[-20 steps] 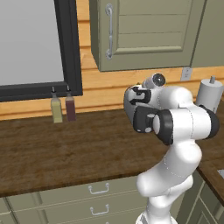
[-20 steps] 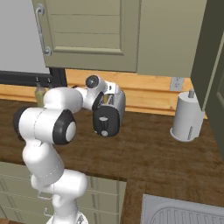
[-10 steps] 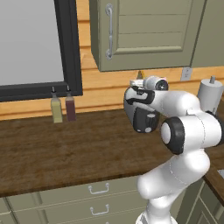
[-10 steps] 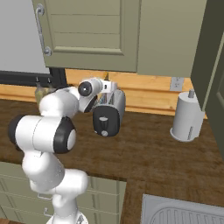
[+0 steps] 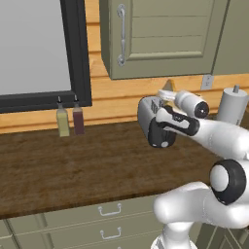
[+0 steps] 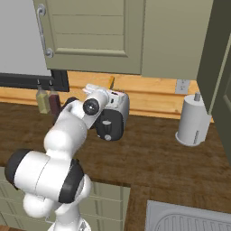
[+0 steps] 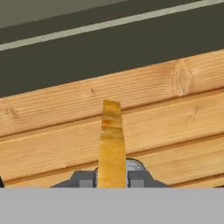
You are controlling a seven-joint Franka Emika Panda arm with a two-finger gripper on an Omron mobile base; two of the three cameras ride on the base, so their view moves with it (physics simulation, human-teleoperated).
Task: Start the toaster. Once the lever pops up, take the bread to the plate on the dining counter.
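Tan bread (image 7: 112,144) stands edge-on between the 2 fingertips (image 7: 86,179) in the hand view, so we record the gripper (image 7: 112,180) as closed narrowly on the slice. We see the slice held upright in front of the wooden wall boards (image 7: 175,122), with a dark band (image 7: 131,52) above them.

From the left base view, we note a small tan corner of the bread (image 5: 168,86) showing just above the wrist, over the toaster (image 5: 151,119). From the right base view, the same tan tip (image 6: 111,82) rises above the toaster (image 6: 113,115) top, near the wall. We cannot tell from either base view whether the lower end of the slice is clear of the slot.

Toaster position: on the dark wood-grain counter (image 5: 73,160), at its far edge against the wall, black end panel with round grey knob (image 6: 107,137) facing the near side. The arm reaches over it from the near side.

Other items we log on the same counter:
- 2 small bottles (image 5: 69,119), 1 yellowish and 1 dark red, just beside each other under the black window frame (image 5: 75,53), well to the left of the toaster.
- 1 pale grey upright cylinder (image 6: 192,122) with a top knob, to the right of the toaster, apart from it.
- Grey-green wall cabinet (image 5: 160,34) with a metal handle, above the toaster.
- Ribbed grey sink edge (image 6: 189,221) at the near right.
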